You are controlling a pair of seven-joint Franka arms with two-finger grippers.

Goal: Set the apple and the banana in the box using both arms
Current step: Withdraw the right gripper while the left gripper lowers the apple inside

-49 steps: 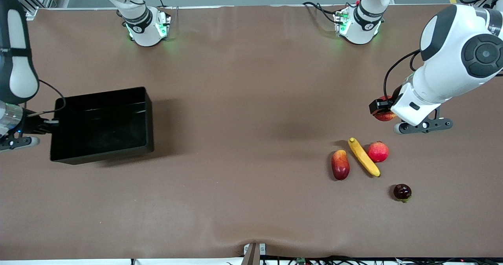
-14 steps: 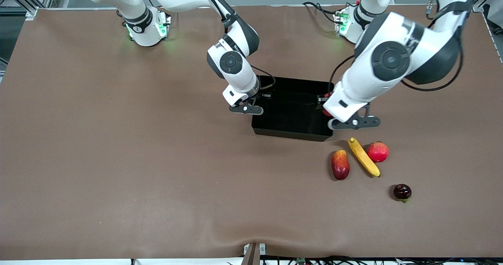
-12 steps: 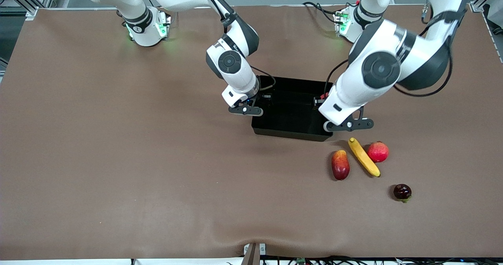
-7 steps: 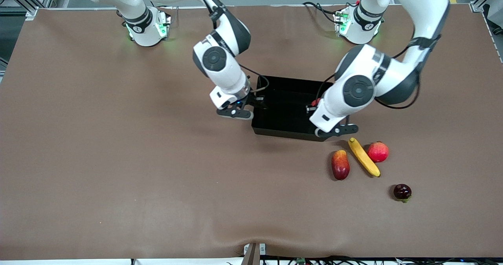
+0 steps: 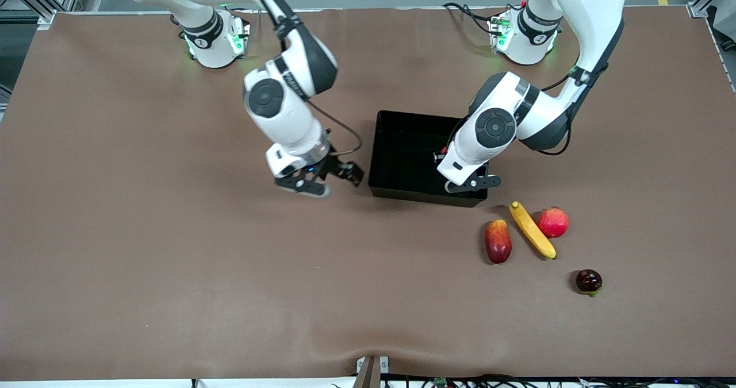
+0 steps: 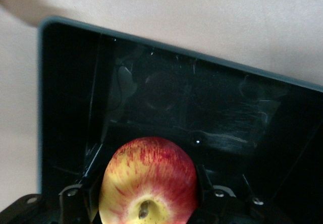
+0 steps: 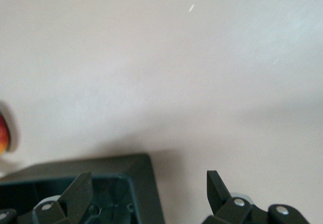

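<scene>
Take the box (image 5: 402, 158) as your landmark: it sits on the table (image 5: 172, 261) near the middle, and its black floor shows bare in the front view. Your left gripper (image 5: 441, 157) hangs over the inside of the box, at the end toward the left arm, and its fingers pinch the apple (image 6: 149, 181); the left wrist view shows that apple held above the bare floor, stem dimple up toward the camera.

Your right gripper (image 5: 345, 172) is just outside the box, over the table beside the wall toward the right arm's end, with its 2 fingers (image 7: 78, 191) spread apart and nothing between them.

The banana (image 5: 532, 230) lies on the table nearer the front camera than the box, off its corner toward the left arm's end. 2 red fruits flank it: a long red-and-yellow fruit (image 5: 498, 241) and a round pinkish-red fruit (image 5: 553, 222). A small dark fruit (image 5: 589, 281) lies farther still from the box.
</scene>
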